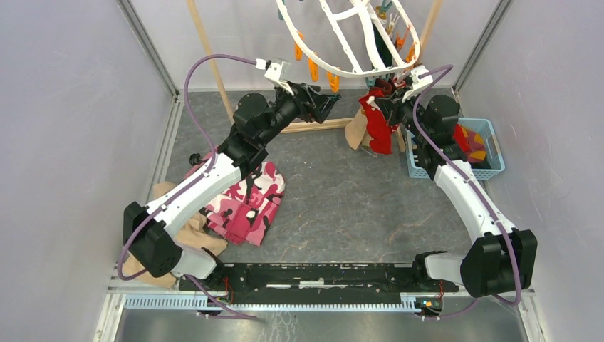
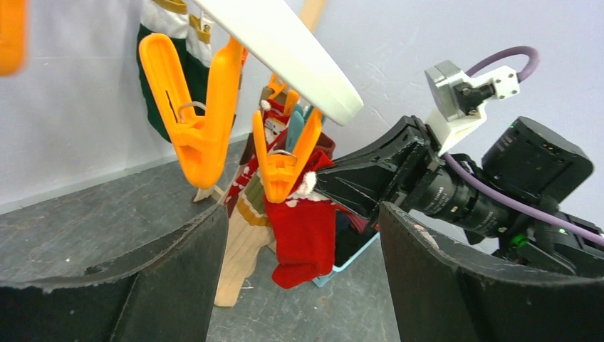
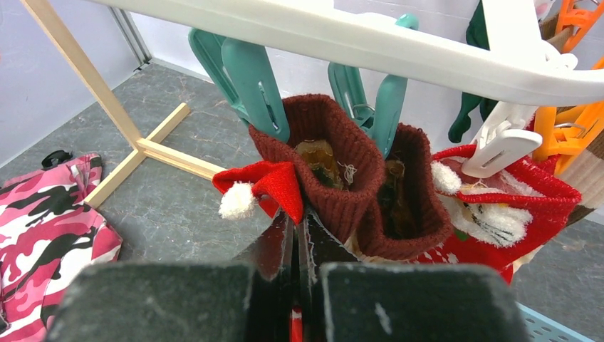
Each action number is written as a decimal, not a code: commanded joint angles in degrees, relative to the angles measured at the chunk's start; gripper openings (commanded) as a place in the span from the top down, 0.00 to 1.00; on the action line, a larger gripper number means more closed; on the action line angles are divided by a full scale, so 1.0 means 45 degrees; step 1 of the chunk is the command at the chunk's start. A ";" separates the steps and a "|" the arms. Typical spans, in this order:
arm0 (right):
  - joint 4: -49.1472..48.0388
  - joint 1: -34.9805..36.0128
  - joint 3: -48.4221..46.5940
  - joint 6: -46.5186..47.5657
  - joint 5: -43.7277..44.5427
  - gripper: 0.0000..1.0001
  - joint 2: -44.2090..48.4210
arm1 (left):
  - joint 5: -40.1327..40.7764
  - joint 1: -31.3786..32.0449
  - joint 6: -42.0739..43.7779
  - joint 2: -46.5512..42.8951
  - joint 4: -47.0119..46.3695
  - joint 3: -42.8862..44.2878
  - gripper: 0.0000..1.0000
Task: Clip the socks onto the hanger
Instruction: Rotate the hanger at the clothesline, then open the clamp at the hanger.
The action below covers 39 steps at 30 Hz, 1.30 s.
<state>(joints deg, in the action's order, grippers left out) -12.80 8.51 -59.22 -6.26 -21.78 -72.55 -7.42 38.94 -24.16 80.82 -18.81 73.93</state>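
The white hanger (image 1: 354, 44) hangs tilted at the back, with orange clips (image 2: 201, 121) and teal clips (image 3: 251, 77) dangling from it. My right gripper (image 3: 295, 221) is shut on a red sock with a white pompom (image 3: 274, 187), held up just under the frame, beside two maroon socks (image 3: 329, 160) pinched in teal clips. In the left wrist view that red sock (image 2: 306, 235) hangs below an orange clip (image 2: 285, 160), next to a tan-striped sock (image 2: 242, 235). My left gripper (image 2: 303, 212) stands open and empty, facing the clips from the left (image 1: 327, 100).
A pink camouflage cloth (image 1: 246, 199) and a tan cloth (image 1: 189, 239) lie under the left arm. The wooden pole rack (image 1: 214, 64) stands at the back. A blue basket (image 1: 493, 169) with socks sits at the right wall. A dark green sock (image 2: 151, 85) hangs clipped.
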 commanded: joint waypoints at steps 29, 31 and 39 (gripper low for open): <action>-0.0260 -0.0026 -0.0355 -0.0126 0.0217 1.00 0.0064 | 0.0890 0.0311 0.1052 0.1394 -0.0703 0.2093 0.32; -0.0249 -0.0032 -0.0355 -0.0112 0.0231 1.00 0.0068 | 0.0929 0.0314 0.1070 0.1430 -0.0703 0.2155 0.35; -0.0230 -0.0022 -0.0353 -0.0118 0.0231 1.00 0.0090 | 0.1118 0.0331 0.1202 0.1498 -0.0604 0.2403 0.50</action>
<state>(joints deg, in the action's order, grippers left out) -12.80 8.51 -59.22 -6.26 -21.78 -72.62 -3.81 40.01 -21.52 87.39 -19.40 81.82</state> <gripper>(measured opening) 0.014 0.522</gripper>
